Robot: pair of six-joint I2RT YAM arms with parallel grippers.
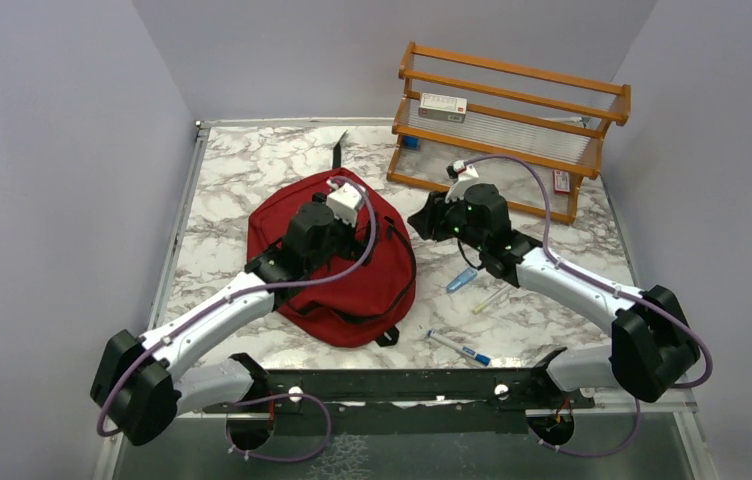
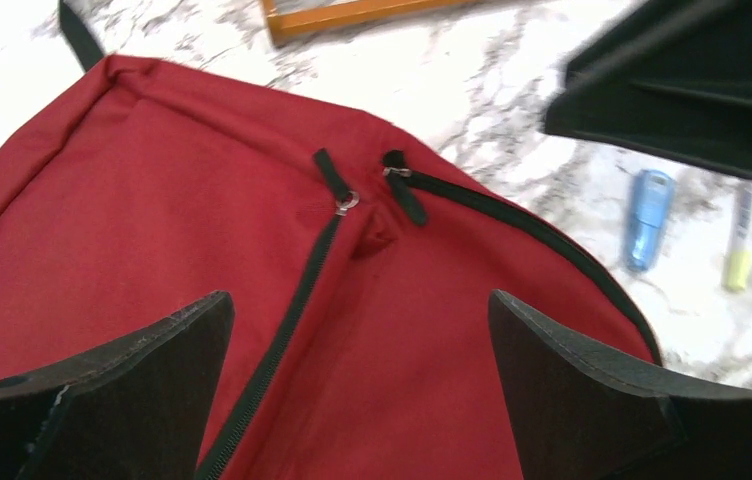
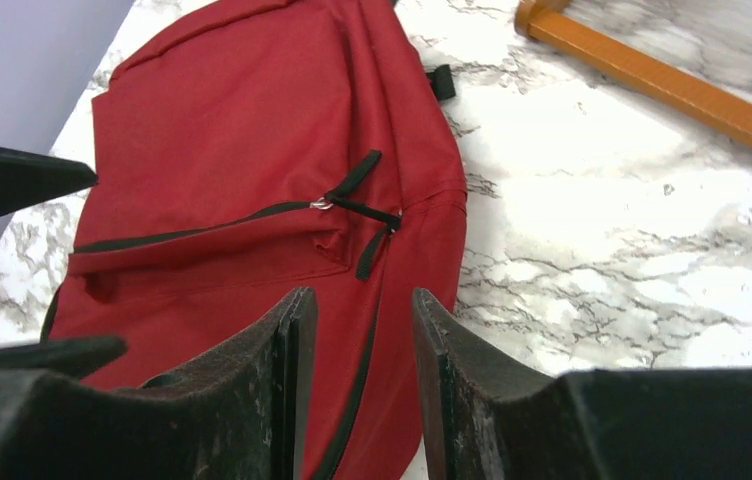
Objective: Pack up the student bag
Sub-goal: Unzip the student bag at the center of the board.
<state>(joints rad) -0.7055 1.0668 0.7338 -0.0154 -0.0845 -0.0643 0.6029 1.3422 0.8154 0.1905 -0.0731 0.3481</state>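
Desk: white marble-pattern top (image 1: 242,160) w/ grey veins, carries all items; grey walls on three sides.
Student bag: large dark-red fabric backpack (image 1: 377,300), lying flat on desk, left of centre, near side of the rack. Black strap (image 1: 340,150) trails from its far end toward the back edge. Two black zip tracks run over the cloth; their metal pulls (image 2: 347,200) sit close together near the bag's right rim.
Rack: orange wooden frame (image 1: 497,148) w/ clear ribbed shelves, far right of desk, apart from the bag.
Left arm: white and black (image 1: 202,320), reaches over the bag's middle.
Right arm: same build (image 1: 572,285), reaches from the right toward the bag's right edge.
Left gripper: (image 2: 360,310) jaws spread wide, nothing between them, poised over red fabric just short of the zip pulls.
Right gripper: (image 3: 362,300) black fingers (image 3: 272,370) part-way apart, narrow gap, holding nothing; sits at the bag's right rim, partly over marble.
Box: white oblong w/ red mark (image 1: 442,107), on rack's upper shelf, left end.
Pen: white barrel, blue cap (image 1: 459,348), on desk right of the bag's near corner.
Highlighter: slim, yellow end (image 2: 739,245), on desk betw. bag and right arm.
Blue item: short translucent-blue stick (image 2: 649,215), just beside the highlighter, bag side; type n/k.
Rack smalls: blue piece (image 1: 410,142) at left end, red-white piece (image 1: 560,181) at right end; too small to ID.
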